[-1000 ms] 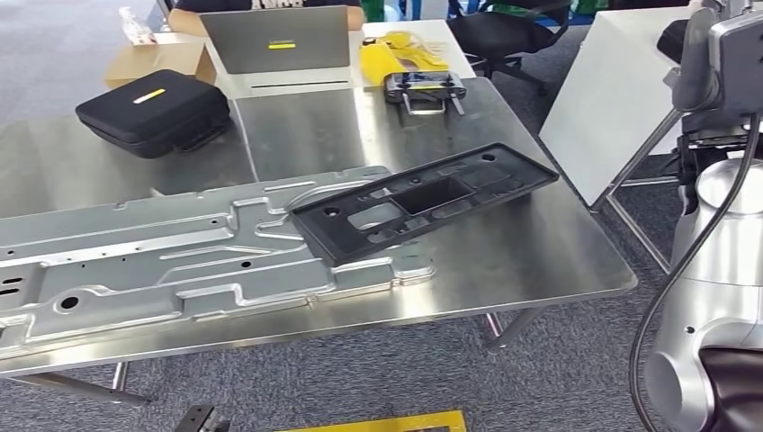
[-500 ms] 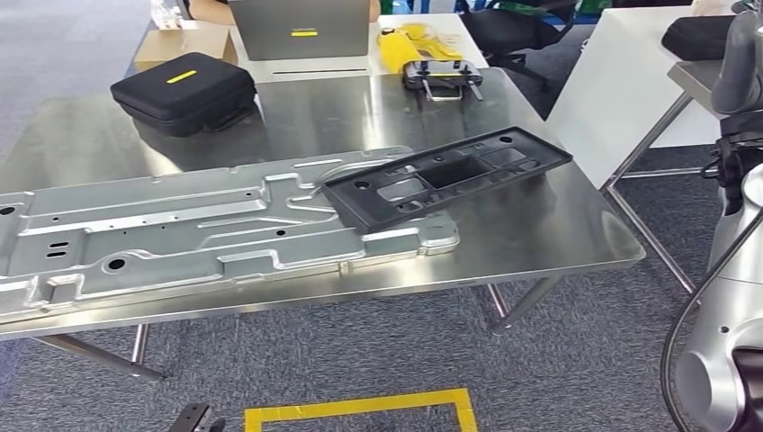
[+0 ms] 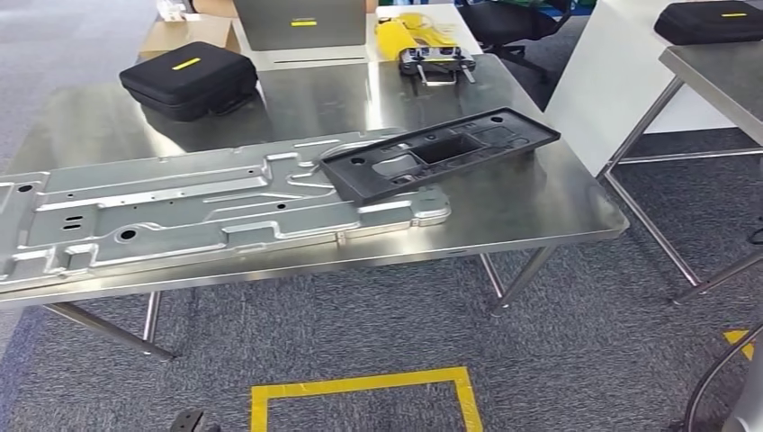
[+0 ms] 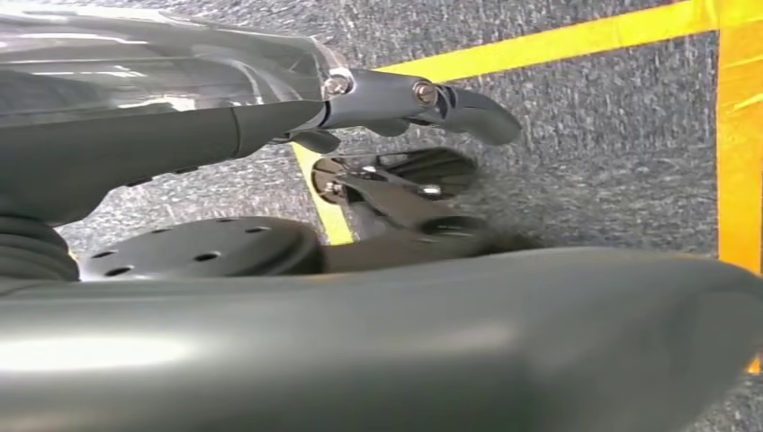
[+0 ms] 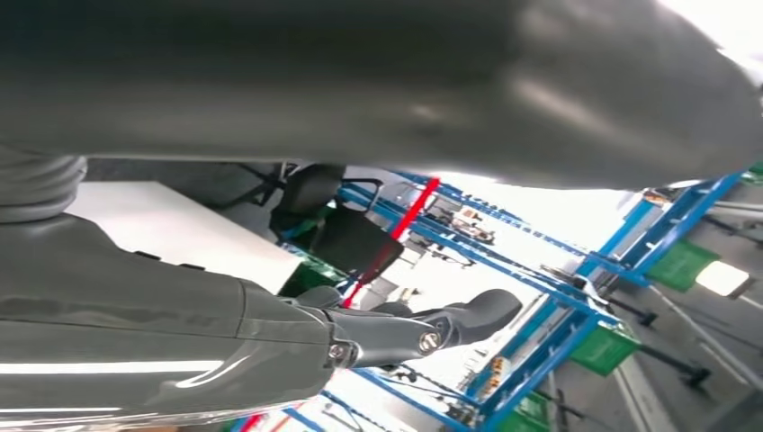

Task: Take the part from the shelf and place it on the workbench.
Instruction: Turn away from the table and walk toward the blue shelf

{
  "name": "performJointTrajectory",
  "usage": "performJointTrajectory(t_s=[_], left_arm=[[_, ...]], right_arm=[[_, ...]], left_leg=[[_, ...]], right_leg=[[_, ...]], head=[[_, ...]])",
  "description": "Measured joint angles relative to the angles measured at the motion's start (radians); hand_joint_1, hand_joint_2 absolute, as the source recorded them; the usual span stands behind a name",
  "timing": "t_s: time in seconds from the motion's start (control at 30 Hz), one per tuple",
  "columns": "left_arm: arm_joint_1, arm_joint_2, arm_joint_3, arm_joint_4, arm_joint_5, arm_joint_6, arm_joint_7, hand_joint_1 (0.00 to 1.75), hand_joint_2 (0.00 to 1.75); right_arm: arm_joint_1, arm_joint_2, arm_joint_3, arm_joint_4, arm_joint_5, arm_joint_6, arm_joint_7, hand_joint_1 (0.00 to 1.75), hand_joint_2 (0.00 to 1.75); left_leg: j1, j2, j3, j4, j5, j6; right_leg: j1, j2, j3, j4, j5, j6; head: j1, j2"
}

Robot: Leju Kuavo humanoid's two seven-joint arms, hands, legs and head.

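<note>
The black plastic part (image 3: 441, 153), a long flat frame with cut-outs, lies on the steel workbench (image 3: 540, 216), its near end resting on a large silver stamped panel (image 3: 180, 211). No hand touches it. My left hand (image 4: 225, 135) hangs over grey carpet with yellow tape lines, fingers stretched out and nothing in them. In the right wrist view my right hand (image 5: 270, 324) is also spread and holds nothing, with blue shelving (image 5: 558, 297) beyond it.
A black case (image 3: 189, 79), a laptop (image 3: 301, 22), a yellow object (image 3: 396, 36) and a controller (image 3: 436, 63) sit at the bench's far side. A second table (image 3: 720, 72) stands to the right. A yellow tape square (image 3: 360, 396) marks the floor before the bench.
The whole picture has shifted, so the camera moved; the bench now sits higher. My silver right arm has left the right edge. The black part stays where it lay.
</note>
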Motion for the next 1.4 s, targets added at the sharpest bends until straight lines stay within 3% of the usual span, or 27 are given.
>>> performJointTrajectory(t_s=[0.07,0.13,0.2,0.27,0.3,0.33,0.37,0.4,0.47,0.53,0.6,0.67,0.73,0.8,0.83,0.9,0.97,1.03,1.07,1.1,1.17,1.2,1.23,1.3,1.33,1.37,1.4], left_arm=[[-0.001,0.000,0.002,0.000,0.003,0.002,-0.005,0.00,0.00],[0.000,0.000,0.003,0.000,0.007,0.003,-0.008,0.00,0.00],[0.001,0.000,0.005,0.000,0.010,0.003,-0.009,0.00,0.00],[0.003,0.000,0.009,0.000,0.014,0.004,-0.010,0.00,0.00],[0.005,0.000,0.012,0.000,0.015,0.004,-0.012,0.00,0.00],[0.007,0.000,0.015,0.000,0.016,0.005,-0.013,0.00,0.00],[0.010,0.000,0.019,0.000,0.018,0.005,-0.016,0.00,0.00],[0.013,0.000,0.023,0.000,0.020,0.005,-0.019,0.00,0.00],[0.018,0.000,0.029,0.000,0.026,0.007,-0.023,0.00,0.00],[0.022,0.000,0.035,0.000,0.032,0.010,-0.026,0.00,0.00],[0.025,0.000,0.044,0.000,0.036,0.013,-0.027,0.00,0.00],[0.030,0.000,0.054,0.000,0.039,0.016,-0.027,0.00,0.00],[0.035,0.001,0.063,0.000,0.041,0.018,-0.026,0.00,0.00],[0.036,0.001,0.071,0.000,0.041,0.020,-0.026,0.00,0.00],[0.036,0.001,0.074,0.000,0.042,0.021,-0.026,0.00,0.00],[0.036,0.001,0.078,0.000,0.042,0.023,-0.026,0.00,0.00],[0.035,0.001,0.082,0.000,0.042,0.024,-0.027,0.00,0.00],[0.032,0.001,0.087,0.000,0.042,0.026,-0.027,0.00,0.00],[0.031,0.001,0.091,0.000,0.041,0.026,-0.027,0.00,0.00],[0.030,0.001,0.095,0.000,0.041,0.026,-0.028,0.00,0.00],[0.030,0.000,0.100,0.000,0.039,0.027,-0.027,0.00,0.00],[0.031,0.000,0.102,0.000,0.038,0.027,-0.027,0.00,0.00],[0.032,-0.001,0.104,0.000,0.037,0.027,-0.027,0.00,0.00],[0.033,-0.001,0.107,0.000,0.033,0.027,-0.028,0.00,0.00],[0.034,-0.001,0.109,0.000,0.030,0.027,-0.028,0.00,0.00],[0.034,-0.001,0.111,0.000,0.027,0.027,-0.028,0.00,0.00],[0.033,-0.001,0.114,0.000,0.024,0.027,-0.027,0.00,0.00]], right_arm=[[0.042,0.001,-0.006,-0.041,0.004,-0.008,-0.005,0.00,0.00],[0.080,0.002,-0.014,-0.074,0.004,-0.013,-0.009,0.00,0.00],[0.117,0.003,-0.025,-0.098,0.000,-0.014,-0.015,0.00,0.00],[0.160,0.004,-0.036,-0.121,-0.009,-0.014,-0.026,0.00,0.00],[0.187,0.005,-0.042,-0.133,-0.016,-0.013,-0.036,0.00,0.00],[0.219,0.008,-0.048,-0.146,-0.024,-0.011,-0.047,0.00,0.00],[0.254,0.011,-0.053,-0.160,-0.031,-0.009,-0.059,0.00,0.00],[0.290,0.016,-0.059,-0.176,-0.036,-0.007,-0.073,0.00,0.00],[0.365,0.029,-0.071,-0.215,-0.042,-0.001,-0.106,0.00,0.00],[0.444,0.047,-0.084,-0.258,-0.045,0.007,-0.141,0.00,0.00],[0.525,0.073,-0.095,-0.294,-0.049,0.018,-0.170,0.00,0.00],[0.602,0.109,-0.101,-0.319,-0.056,0.035,-0.191,0.00,0.00],[0.677,0.155,-0.104,-0.336,-0.068,0.060,-0.207,0.00,0.00],[0.742,0.204,-0.111,-0.347,-0.080,0.092,-0.218,0.00,0.00],[0.769,0.230,-0.115,-0.348,-0.084,0.109,-0.221,0.00,0.00],[0.817,0.287,-0.124,-0.349,-0.091,0.145,-0.223,0.00,0.00],[0.853,0.345,-0.137,-0.345,-0.099,0.181,-0.221,0.00,0.00],[0.876,0.399,-0.154,-0.334,-0.107,0.214,-0.214,0.00,0.00],[0.882,0.425,-0.163,-0.325,-0.109,0.230,-0.207,0.00,0.00],[0.886,0.450,-0.175,-0.312,-0.109,0.249,-0.198,0.00,0.00],[0.891,0.502,-0.207,-0.273,-0.096,0.299,-0.173,0.00,0.00],[0.892,0.530,-0.228,-0.244,-0.078,0.327,-0.161,0.00,0.00],[0.891,0.556,-0.251,-0.210,-0.052,0.352,-0.155,0.00,0.00],[0.884,0.602,-0.305,-0.126,0.012,0.388,-0.153,0.00,0.00],[0.876,0.620,-0.335,-0.077,0.052,0.397,-0.157,0.00,0.00],[0.865,0.636,-0.369,-0.019,0.103,0.400,-0.164,0.00,0.44],[0.852,0.647,-0.405,0.045,0.167,0.397,-0.175,0.00,0.87]], left_leg=[[-0.005,-0.001,0.040,-0.070,-0.014,0.011],[-0.006,0.001,0.029,-0.078,-0.006,0.028],[-0.004,0.004,0.004,-0.081,0.017,0.049],[-0.007,0.006,-0.025,-0.080,0.042,0.061],[-0.009,0.006,-0.041,-0.078,0.053,0.063],[-0.011,0.006,-0.057,-0.076,0.064,0.064],[-0.013,0.006,-0.073,-0.072,0.074,0.064],[-0.014,0.006,-0.088,-0.068,0.082,0.063],[-0.016,0.005,-0.116,-0.052,0.094,0.058],[-0.019,0.003,-0.132,-0.037,0.103,0.049],[-0.019,0.002,-0.139,-0.033,0.117,0.037],[-0.016,-0.001,-0.147,-0.023,0.102,0.025],[-0.011,-0.003,-0.163,0.041,0.014,0.011],[-0.005,-0.002,-0.180,0.162,-0.083,-0.001],[-0.004,-0.002,-0.180,0.213,-0.100,-0.004],[-0.003,-0.002,-0.141,0.230,-0.063,-0.004],[-0.004,-0.002,-0.041,0.117,-0.016,0.003],[-0.008,-0.004,0.070,-0.039,-0.021,0.014],[-0.010,-0.004,0.100,-0.088,-0.031,0.018],[-0.012,-0.004,0.111,-0.113,-0.035,0.022],[-0.009,0.001,0.094,-0.117,-0.024,0.033],[-0.007,0.004,0.081,-0.117,-0.012,0.040],[-0.006,0.007,0.065,-0.117,0.002,0.047],[-0.010,0.010,0.029,-0.112,0.027,0.054],[-0.012,0.012,0.011,-0.107,0.039,0.054],[-0.014,0.014,-0.009,-0.101,0.049,0.055],[-0.015,0.016,-0.028,-0.094,0.058,0.054]], right_leg=[[0.000,0.000,-0.008,0.002,0.016,0.013],[-0.002,0.002,-0.017,0.002,0.022,0.025],[-0.003,0.008,-0.037,0.043,-0.037,0.031],[-0.004,0.012,-0.063,0.156,-0.139,0.033],[-0.004,0.013,-0.072,0.220,-0.171,0.034],[-0.004,0.013,-0.072,0.268,-0.179,0.036],[-0.004,0.014,-0.058,0.287,-0.166,0.036],[-0.004,0.014,-0.028,0.269,-0.139,0.036],[-0.002,0.014,0.079,0.140,-0.105,0.032],[0.001,0.014,0.171,0.007,-0.123,0.024],[0.005,0.013,0.192,-0.036,-0.137,0.014],[0.003,0.008,0.177,-0.037,-0.122,-0.005],[-0.001,0.003,0.151,-0.039,-0.100,-0.022],[0.000,0.003,0.119,-0.037,-0.075,-0.026],[0.001,0.003,0.102,-0.035,-0.063,-0.026],[0.002,0.002,0.067,-0.026,-0.042,-0.024],[0.003,0.003,0.037,-0.015,-0.025,-0.020],[0.006,0.006,0.019,-0.006,-0.009,-0.013],[0.007,0.007,0.014,-0.004,0.001,-0.008],[0.008,0.007,0.008,-0.003,0.012,-0.002],[0.006,0.011,-0.006,0.001,0.012,0.008],[0.006,0.014,-0.016,0.019,-0.017,0.012],[0.005,0.017,-0.027,0.056,-0.065,0.015],[0.005,0.018,-0.051,0.178,-0.168,0.019],[0.005,0.018,-0.057,0.239,-0.190,0.021],[0.006,0.018,-0.052,0.279,-0.186,0.022],[0.006,0.018,-0.033,0.288,-0.161,0.022]], head=[[0.000,0.000],[0.000,0.000],[0.001,0.000],[0.001,0.000],[0.001,0.000],[0.001,0.000],[0.001,0.000],[0.001,0.000],[0.002,0.000],[0.001,0.000],[0.000,0.000],[0.000,0.000],[-0.001,0.000],[-0.002,0.000],[-0.002,0.000],[-0.002,0.000],[-0.002,0.000],[-0.002,0.000],[-0.001,0.000],[-0.001,0.000],[-0.001,0.000],[0.000,0.000],[0.001,0.000],[0.002,0.000],[0.002,0.000],[0.002,0.000],[0.002,0.000]])
